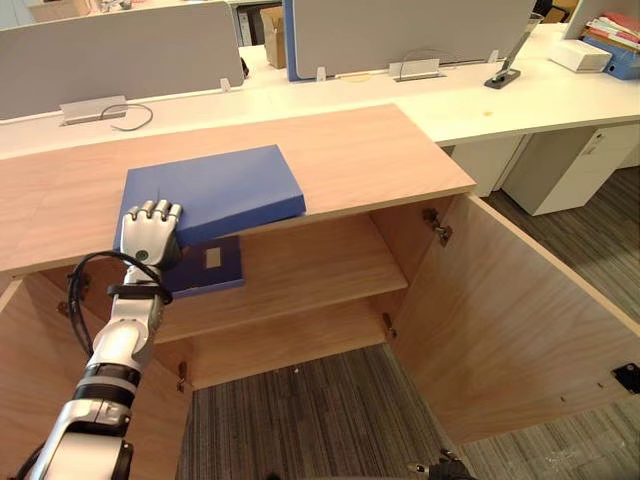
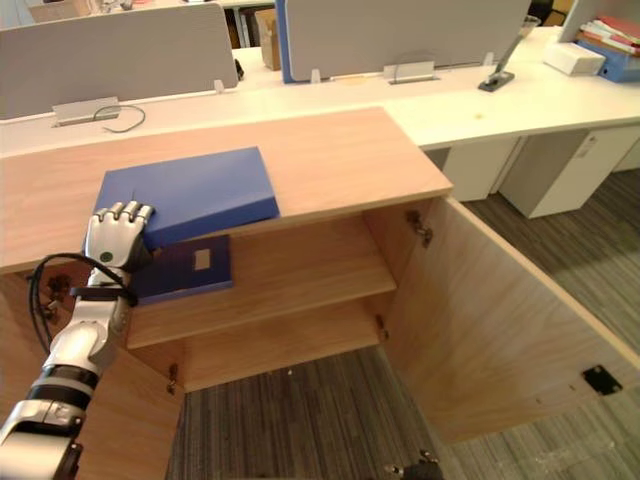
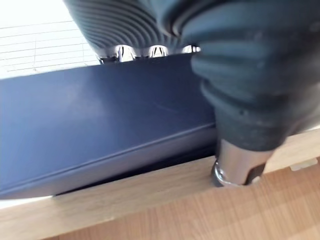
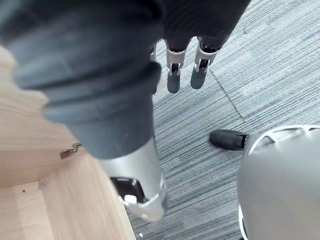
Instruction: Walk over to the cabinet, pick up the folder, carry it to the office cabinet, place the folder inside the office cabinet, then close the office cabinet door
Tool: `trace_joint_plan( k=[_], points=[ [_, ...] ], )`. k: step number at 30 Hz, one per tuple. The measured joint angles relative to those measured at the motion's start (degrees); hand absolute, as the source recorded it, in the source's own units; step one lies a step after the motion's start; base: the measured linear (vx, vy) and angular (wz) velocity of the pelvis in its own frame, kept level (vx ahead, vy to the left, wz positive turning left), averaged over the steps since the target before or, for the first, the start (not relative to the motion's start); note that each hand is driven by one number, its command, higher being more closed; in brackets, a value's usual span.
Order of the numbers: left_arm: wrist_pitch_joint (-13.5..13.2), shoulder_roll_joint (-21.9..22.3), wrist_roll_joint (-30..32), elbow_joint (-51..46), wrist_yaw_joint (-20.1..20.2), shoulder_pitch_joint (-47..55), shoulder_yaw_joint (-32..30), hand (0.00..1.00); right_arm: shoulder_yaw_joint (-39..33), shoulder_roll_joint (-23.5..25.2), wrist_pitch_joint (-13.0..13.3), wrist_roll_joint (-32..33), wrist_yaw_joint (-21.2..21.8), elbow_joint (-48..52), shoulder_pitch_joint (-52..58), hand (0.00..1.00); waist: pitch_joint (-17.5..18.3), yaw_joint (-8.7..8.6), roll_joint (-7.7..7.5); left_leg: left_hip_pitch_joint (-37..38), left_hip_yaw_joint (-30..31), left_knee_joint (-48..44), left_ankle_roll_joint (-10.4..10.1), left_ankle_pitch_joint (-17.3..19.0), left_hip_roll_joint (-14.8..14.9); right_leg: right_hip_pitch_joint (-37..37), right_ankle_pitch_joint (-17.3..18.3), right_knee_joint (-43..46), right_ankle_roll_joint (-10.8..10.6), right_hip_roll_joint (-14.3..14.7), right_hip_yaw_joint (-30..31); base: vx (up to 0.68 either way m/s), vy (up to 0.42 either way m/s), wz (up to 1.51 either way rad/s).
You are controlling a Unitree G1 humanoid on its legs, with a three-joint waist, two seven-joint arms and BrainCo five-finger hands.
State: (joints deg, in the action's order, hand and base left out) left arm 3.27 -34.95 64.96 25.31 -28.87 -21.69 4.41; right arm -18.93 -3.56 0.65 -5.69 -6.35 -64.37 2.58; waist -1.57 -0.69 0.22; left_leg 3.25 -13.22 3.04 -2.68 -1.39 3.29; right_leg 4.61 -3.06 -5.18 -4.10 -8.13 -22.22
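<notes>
A blue folder (image 1: 215,190) lies flat on the wooden top of the cabinet (image 1: 380,150), its near edge hanging a little over the front. My left hand (image 1: 150,230) is at the folder's near left corner, fingers curled over its top face and the thumb (image 3: 240,165) pressed against the cabinet's front edge below it. Down by the carpet hangs my right hand (image 4: 175,75), fingers relaxed and holding nothing.
A second, darker blue folder (image 1: 210,265) lies on the upper shelf inside the cabinet. The cabinet's right door (image 1: 510,320) stands wide open towards me, and the left door (image 1: 20,380) is open too. White desks (image 1: 520,100) with grey partitions (image 1: 110,50) stand behind.
</notes>
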Motion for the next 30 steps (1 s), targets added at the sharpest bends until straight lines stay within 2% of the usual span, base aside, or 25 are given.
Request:
trace_joint_plan(
  k=[2,5,6,7,8,9,11,13,16,21,24,26,27,28,29,30],
  points=[
    [1.6,1.9,-2.0,-4.6,0.3,1.2,-0.8,1.00,0.0,0.0,0.1,0.0,0.0,0.0,0.2,0.00,0.0,0.05,-0.02,-0.2,0.1,0.2,0.0,-0.1,-0.1,-0.4,0.0,0.0,0.0,0.0,0.1,-0.03,0.011,-0.05],
    [2.3,10.5,-4.1,-27.5,2.0,10.5,-2.3,1.00,-0.3,0.1,0.0,0.1,-0.2,0.0,1.2,0.00,0.1,0.04,0.04,-0.9,0.3,0.7,0.5,-0.5,-0.4,-1.4,0.0,0.3,0.0,-0.2,0.4,0.04,0.016,-0.05],
    [1.8,12.5,-4.7,-31.6,2.2,12.7,-1.6,1.00,-0.3,0.1,0.0,0.1,-0.3,0.0,1.3,0.00,0.2,0.05,0.01,-1.2,0.4,0.6,0.5,-0.5,-0.5,-1.6,0.0,0.3,0.0,-0.3,0.4,0.07,0.009,-0.02],
    [0.7,15.8,-5.5,-36.5,2.2,15.6,0.3,1.00,-0.4,0.1,-0.1,0.1,-0.5,0.0,1.5,0.00,0.1,0.17,-0.05,-1.4,0.6,0.6,0.5,-0.5,-0.6,-1.6,0.0,0.4,0.0,-0.4,0.4,0.08,0.006,0.02],
    [-2.5,20.0,-7.4,-41.7,2.3,18.9,4.2,1.00,-0.5,0.1,-0.5,0.1,-0.6,-0.2,1.5,0.00,0.2,0.40,-0.07,-1.4,1.1,0.5,0.5,-0.4,-0.6,-1.5,0.0,0.4,0.0,-0.4,0.4,0.08,0.004,0.04],
    [-4.1,21.0,-8.7,-43.2,2.4,19.7,5.8,1.00,-0.3,0.2,-0.5,0.1,-0.6,-0.3,1.5,0.00,0.2,0.48,-0.05,-1.4,1.2,0.5,0.6,-0.4,-0.6,-1.4,0.0,0.4,0.0,-0.4,0.5,0.06,0.004,0.02],
    [-9.4,24.0,-16.9,-47.4,3.6,22.1,9.4,1.00,0.1,0.1,-0.6,0.4,-0.7,-0.3,1.2,0.00,0.3,0.75,0.07,-1.3,1.2,0.3,0.6,-0.3,-0.6,-1.4,0.0,0.4,0.0,-0.4,0.7,0.01,0.001,-0.05],
    [-11.9,25.3,-23.5,-47.3,4.3,23.4,10.1,1.00,0.4,0.1,-0.6,1.3,-0.7,0.1,1.3,0.00,0.5,0.62,0.25,-1.1,1.2,0.3,0.6,0.0,-0.4,-1.2,0.0,0.4,0.0,-0.2,0.7,-0.02,-0.003,-0.05],
    [-13.7,26.2,-33.1,-47.2,4.8,25.8,9.6,1.00,0.6,0.2,-0.7,2.3,-0.9,0.3,1.4,0.00,0.6,0.64,0.22,-1.0,1.3,0.2,0.6,0.0,-0.3,-1.0,0.0,0.4,0.1,-0.2,0.7,-0.06,0.003,0.01],
    [-14.0,27.5,-44.7,-45.6,6.3,31.5,6.9,1.00,3.6,0.5,-0.7,3.2,-1.2,1.6,1.8,0.00,1.7,0.95,0.04,0.9,1.5,1.4,0.8,-0.5,-0.3,0.4,0.1,0.4,0.1,-0.1,0.3,-0.08,0.010,0.03],
    [-14.5,29.6,-54.0,-44.9,7.7,35.0,5.5,1.00,9.6,1.6,-0.8,7.4,-1.8,4.1,2.2,0.00,2.0,1.25,-0.10,0.7,1.8,1.9,0.8,-1.1,-0.2,0.3,0.1,0.4,0.1,-0.1,0.4,-0.06,0.004,0.04],
    [-15.4,30.6,-62.5,-44.3,9.7,36.4,4.3,1.00,14.6,2.3,-0.9,11.2,-1.8,11.3,3.1,0.00,1.8,1.39,-0.22,0.7,1.8,1.9,0.7,-1.2,-0.2,0.3,0.1,0.4,0.0,0.0,0.4,-0.07,-0.003,0.00],
    [-15.8,30.9,-69.5,-43.3,11.8,36.7,3.2,1.00,17.4,2.7,-0.8,14.1,-1.7,18.4,3.4,0.00,1.7,1.33,-0.24,0.7,1.8,1.9,0.6,-1.4,-0.1,0.2,0.1,0.4,0.0,0.1,0.4,-0.05,-0.003,0.00],
    [-15.8,31.1,-73.9,-42.6,13.0,36.7,2.7,1.00,18.7,2.8,-0.6,15.9,-1.6,22.5,3.5,0.00,1.7,1.31,-0.32,0.7,1.8,1.9,0.6,-1.4,0.0,0.2,0.1,0.4,0.0,0.1,0.4,-0.04,-0.004,0.00],
    [-15.8,31.7,-82.5,-41.3,15.7,37.2,1.6,1.00,20.8,2.8,0.3,18.4,-0.8,31.3,3.6,0.00,1.6,1.32,-0.35,0.6,1.8,1.9,0.6,-1.4,0.0,0.1,0.1,0.4,0.0,0.2,0.4,0.00,0.000,0.00],
    [-15.8,32.1,-85.5,-41.2,16.7,37.7,1.0,1.00,21.3,2.9,0.8,19.0,-0.3,34.7,3.6,0.00,1.6,1.27,-0.36,0.4,1.8,1.9,0.6,-1.4,0.0,-0.1,0.1,0.4,0.0,0.2,0.4,0.00,0.000,0.00]
  ],
)
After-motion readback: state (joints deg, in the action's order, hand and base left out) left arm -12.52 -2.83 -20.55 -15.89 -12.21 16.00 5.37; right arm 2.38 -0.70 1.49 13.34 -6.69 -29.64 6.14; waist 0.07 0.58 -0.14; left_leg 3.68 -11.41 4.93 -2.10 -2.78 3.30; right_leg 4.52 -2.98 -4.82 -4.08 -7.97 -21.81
